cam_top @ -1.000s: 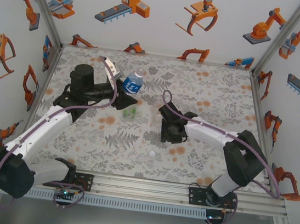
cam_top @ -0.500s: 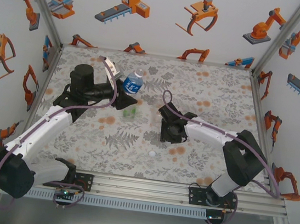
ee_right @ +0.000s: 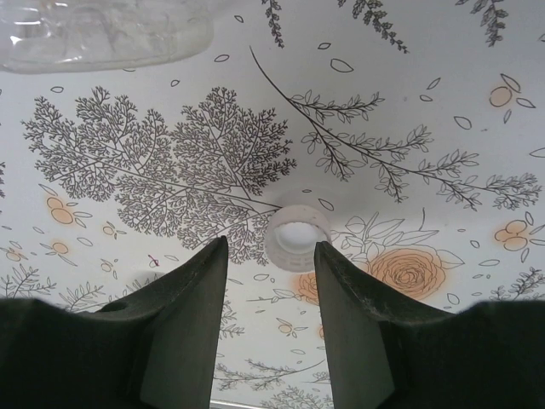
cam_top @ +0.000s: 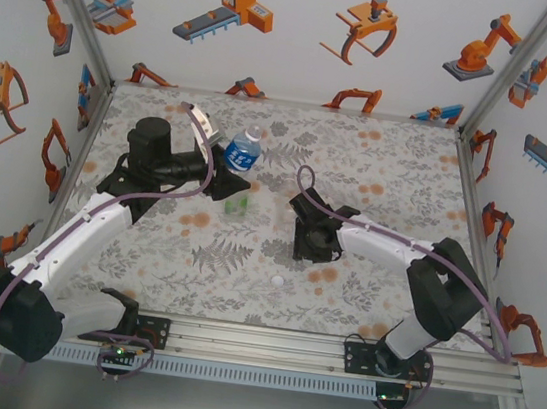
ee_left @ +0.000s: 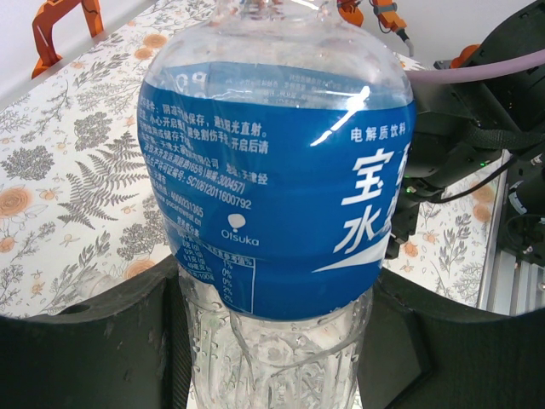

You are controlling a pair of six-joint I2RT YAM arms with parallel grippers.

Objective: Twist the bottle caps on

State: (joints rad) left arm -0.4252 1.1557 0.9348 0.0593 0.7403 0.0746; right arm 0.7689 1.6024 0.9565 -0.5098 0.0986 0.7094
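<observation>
From overhead, the left gripper [cam_top: 229, 175] was seen closed around the lower part of the blue bottle [cam_top: 243, 150], whose neck was tilted away from it. The green bottle [cam_top: 236, 204] stood just beside that gripper on its near side. The right gripper [cam_top: 303, 247] was seen well apart from both, lowered towards the mat [cam_top: 398, 181], and a cap [cam_top: 277, 280] lay on the mat near it, on its near side. How wide either gripper stood could not be judged from above. That was settled by the wrist views. In the left wrist view the left gripper [ee_left: 272, 307] was shown clamped on the blue bottle [ee_left: 272, 196] below its label, with a finger [ee_left: 94, 341] pressed against each side, and the right arm [ee_left: 477, 102] was visible beyond the bottle. In the right wrist view the right gripper [ee_right: 270, 251] was shown with its fingers [ee_right: 183, 324] parted and nothing held between them. A cap [ee_right: 296, 234] lay open side up on the mat [ee_right: 443, 102] just ahead of the tips, nearer the right-hand finger. Whether it was touched could not be told, nor whether it was the cap seen from above. The clear bottle [ee_right: 102, 25] lay farther ahead, to the left of that gripper.
</observation>
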